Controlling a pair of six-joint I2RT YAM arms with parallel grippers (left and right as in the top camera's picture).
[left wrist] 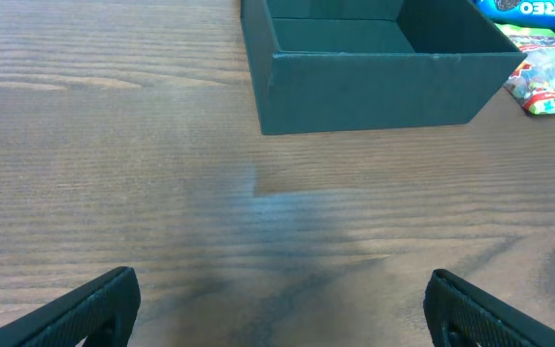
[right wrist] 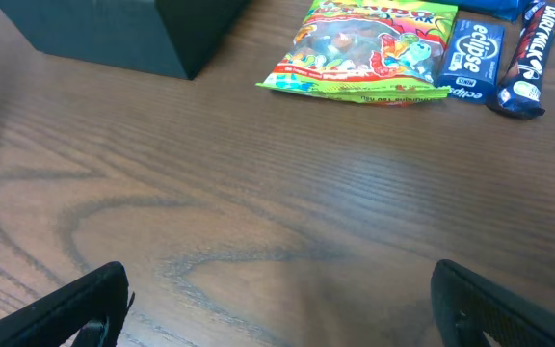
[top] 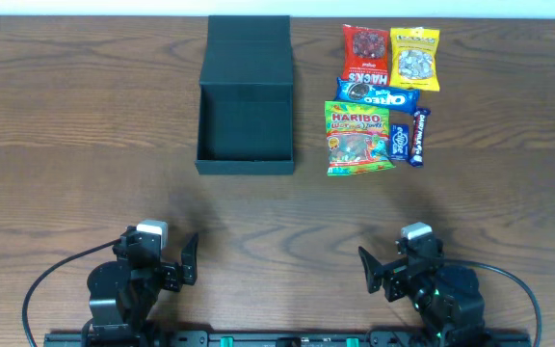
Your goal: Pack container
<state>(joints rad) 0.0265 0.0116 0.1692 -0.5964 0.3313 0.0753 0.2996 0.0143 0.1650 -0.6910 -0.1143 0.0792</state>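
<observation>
The dark teal container (top: pixel 245 159) stands open at the table's upper middle, its flap lid (top: pixel 249 48) folded back behind it; its inside looks empty. It also shows in the left wrist view (left wrist: pixel 374 87) and as a corner in the right wrist view (right wrist: pixel 123 34). To its right lie snack packets: a Haribo bag (top: pixel 356 137), an Oreo pack (top: pixel 378 93), a red bag (top: pixel 365 50), a yellow bag (top: pixel 414 56), an Eclipse pack (top: pixel 399 141) and a dark bar (top: pixel 418 135). My left gripper (top: pixel 167 262) and right gripper (top: pixel 388 270) are open and empty near the front edge.
The wooden table (top: pixel 85 125) stretches bare to the left of the container and between the container and the arms. Black cables (top: pixel 56 275) loop beside each arm base at the front edge.
</observation>
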